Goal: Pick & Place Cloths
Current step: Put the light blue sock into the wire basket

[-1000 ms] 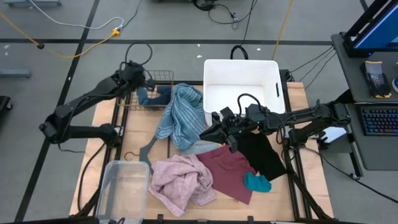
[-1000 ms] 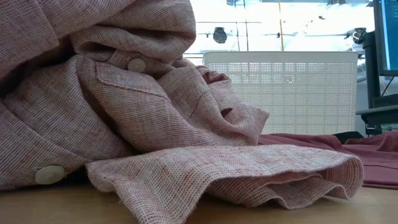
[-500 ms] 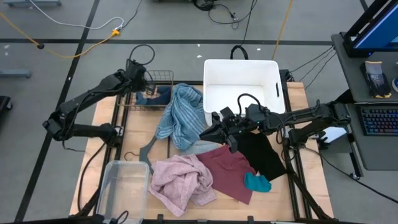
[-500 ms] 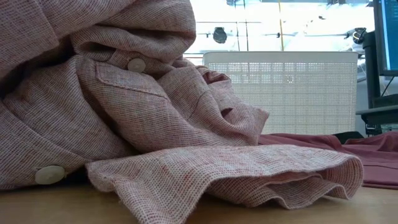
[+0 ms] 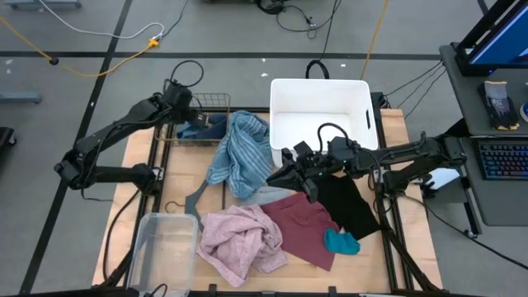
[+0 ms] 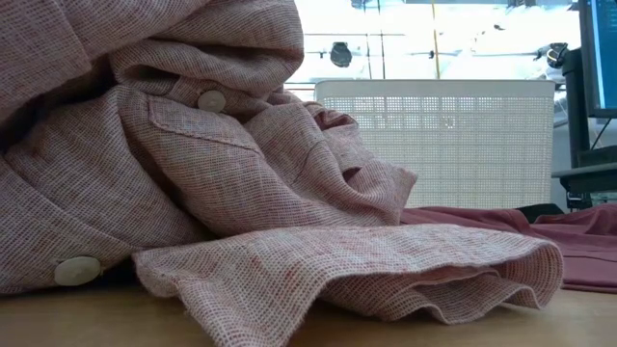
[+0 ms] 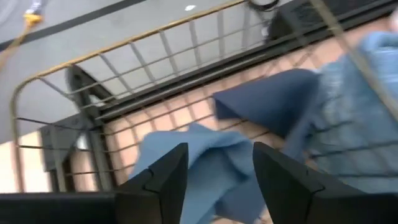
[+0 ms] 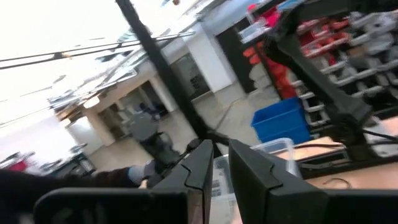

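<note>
At least seven cloths [image 5: 244, 148], two claws [image 5: 186, 110].

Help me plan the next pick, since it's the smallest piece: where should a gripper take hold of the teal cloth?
Grip the teal cloth at its bunched, raised middle, coming straight down from above. It lies crumpled beside the maroon cloth and black shorts, so a side approach would likely snag them. The right gripper is nearest.

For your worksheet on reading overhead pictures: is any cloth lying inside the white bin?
No. The white bin shows only its bare floor; the striped towel lies beside it.
</note>
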Available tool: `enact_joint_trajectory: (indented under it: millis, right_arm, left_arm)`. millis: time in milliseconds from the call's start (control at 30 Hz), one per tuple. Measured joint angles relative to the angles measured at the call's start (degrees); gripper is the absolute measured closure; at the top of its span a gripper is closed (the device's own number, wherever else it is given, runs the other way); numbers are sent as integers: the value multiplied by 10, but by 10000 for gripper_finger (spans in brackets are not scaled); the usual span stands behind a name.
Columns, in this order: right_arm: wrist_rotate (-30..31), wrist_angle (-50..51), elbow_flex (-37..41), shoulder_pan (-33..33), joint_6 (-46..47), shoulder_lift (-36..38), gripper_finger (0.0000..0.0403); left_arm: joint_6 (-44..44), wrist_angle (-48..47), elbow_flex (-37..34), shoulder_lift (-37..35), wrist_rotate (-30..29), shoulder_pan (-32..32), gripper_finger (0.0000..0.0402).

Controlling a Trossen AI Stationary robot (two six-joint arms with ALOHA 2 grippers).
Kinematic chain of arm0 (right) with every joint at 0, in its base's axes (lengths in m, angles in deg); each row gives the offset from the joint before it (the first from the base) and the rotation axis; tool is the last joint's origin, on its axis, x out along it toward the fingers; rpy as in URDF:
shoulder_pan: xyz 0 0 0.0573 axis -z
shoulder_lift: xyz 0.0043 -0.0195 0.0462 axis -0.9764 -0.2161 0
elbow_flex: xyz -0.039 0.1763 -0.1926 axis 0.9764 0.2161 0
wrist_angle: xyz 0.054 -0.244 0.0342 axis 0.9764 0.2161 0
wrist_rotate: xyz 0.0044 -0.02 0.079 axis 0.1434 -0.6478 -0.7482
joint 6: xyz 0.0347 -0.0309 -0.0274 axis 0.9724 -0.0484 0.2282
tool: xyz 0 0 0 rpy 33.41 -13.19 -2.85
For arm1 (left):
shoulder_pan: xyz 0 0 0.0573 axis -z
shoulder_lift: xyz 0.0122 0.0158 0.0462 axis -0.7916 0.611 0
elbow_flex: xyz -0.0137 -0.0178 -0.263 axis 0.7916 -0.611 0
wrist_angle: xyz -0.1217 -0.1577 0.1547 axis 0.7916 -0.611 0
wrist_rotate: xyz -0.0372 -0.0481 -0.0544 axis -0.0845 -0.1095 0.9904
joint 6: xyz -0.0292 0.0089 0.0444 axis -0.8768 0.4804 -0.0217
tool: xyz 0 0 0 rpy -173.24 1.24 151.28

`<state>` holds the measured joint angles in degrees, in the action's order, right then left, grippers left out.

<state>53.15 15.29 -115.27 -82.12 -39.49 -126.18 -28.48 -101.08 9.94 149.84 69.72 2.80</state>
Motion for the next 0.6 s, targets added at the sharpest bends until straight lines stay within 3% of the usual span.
enact_joint_trajectory:
  millis: [100,400,600]
  right_arm:
    - [-9,0,0,0,0,10,355]
    - [-143,66,-1,-21,-32,57,355]
    - [-146,154,-1,-64,-129,88,355]
  left_arm:
    - [-4,0,0,-27,32,0,207]
    - [-64,3,0,-148,213,8,206]
    - [-63,35,0,-230,250,37,211]
